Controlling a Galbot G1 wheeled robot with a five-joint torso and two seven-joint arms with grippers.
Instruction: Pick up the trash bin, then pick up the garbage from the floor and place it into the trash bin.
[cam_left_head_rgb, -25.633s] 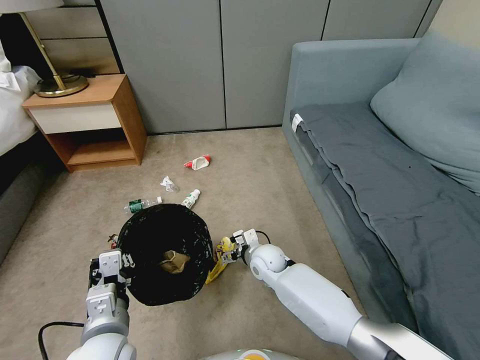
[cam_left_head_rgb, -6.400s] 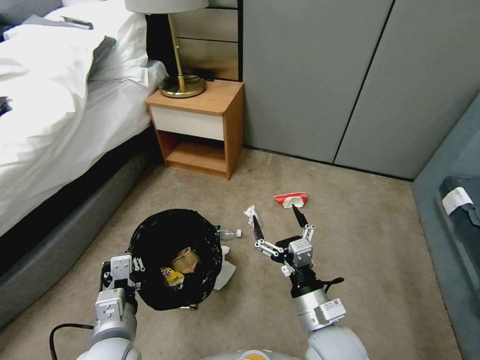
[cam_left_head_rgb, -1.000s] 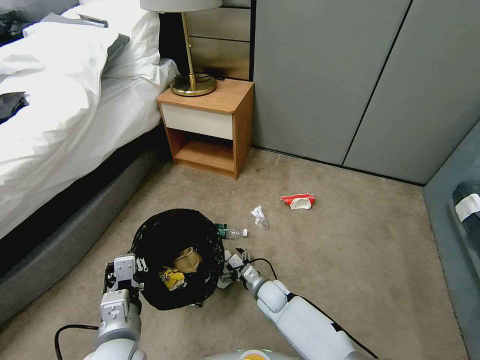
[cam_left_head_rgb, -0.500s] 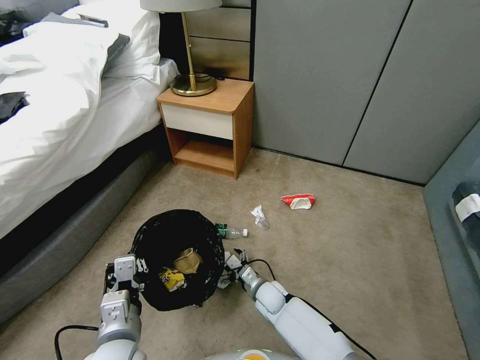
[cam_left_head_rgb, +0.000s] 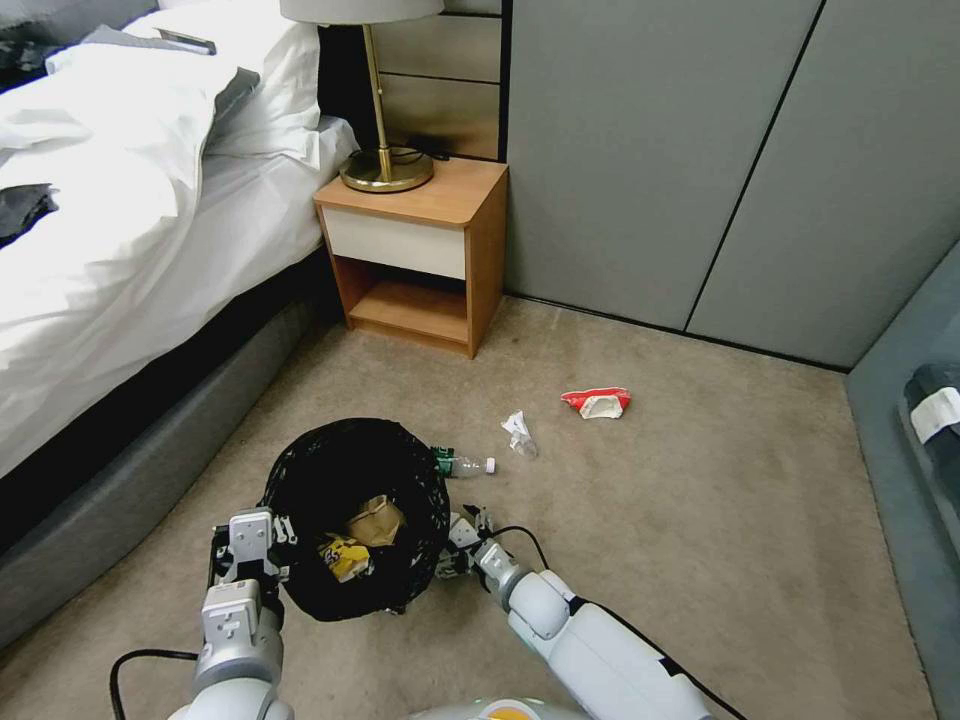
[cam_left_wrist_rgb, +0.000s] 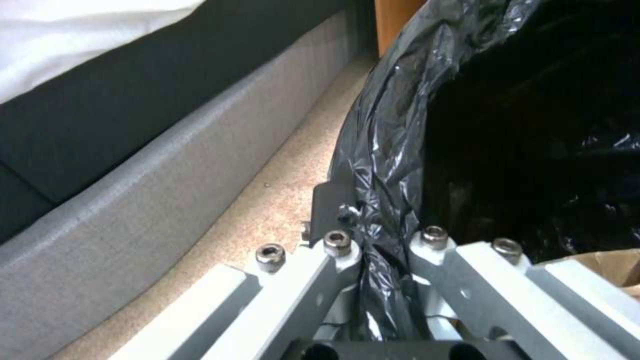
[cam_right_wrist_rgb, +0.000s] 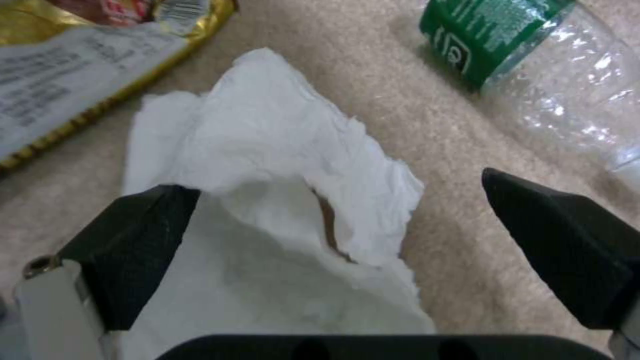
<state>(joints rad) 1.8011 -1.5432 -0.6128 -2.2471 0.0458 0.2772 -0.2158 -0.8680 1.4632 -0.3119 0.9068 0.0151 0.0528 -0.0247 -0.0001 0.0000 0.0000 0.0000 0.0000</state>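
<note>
Tissue (cam_right_wrist_rgb: 280, 165), white and crumpled, lies on the floor (cam_left_head_rgb: 700, 520) between the right gripper's (cam_right_wrist_rgb: 340, 220) wide-open fingers, ungrasped. Beside it, the left gripper (cam_left_wrist_rgb: 380, 250) pinches the black-lined rim of the trash bin (cam_left_head_rgb: 355, 515). Beyond lie a clear bottle (cam_left_head_rgb: 462, 464), plastic scrap (cam_left_head_rgb: 518, 432) and red-and-white packet (cam_left_head_rgb: 597, 402).

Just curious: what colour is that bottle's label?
Green with white print, on the bottle; clearest in the right wrist view.
</note>
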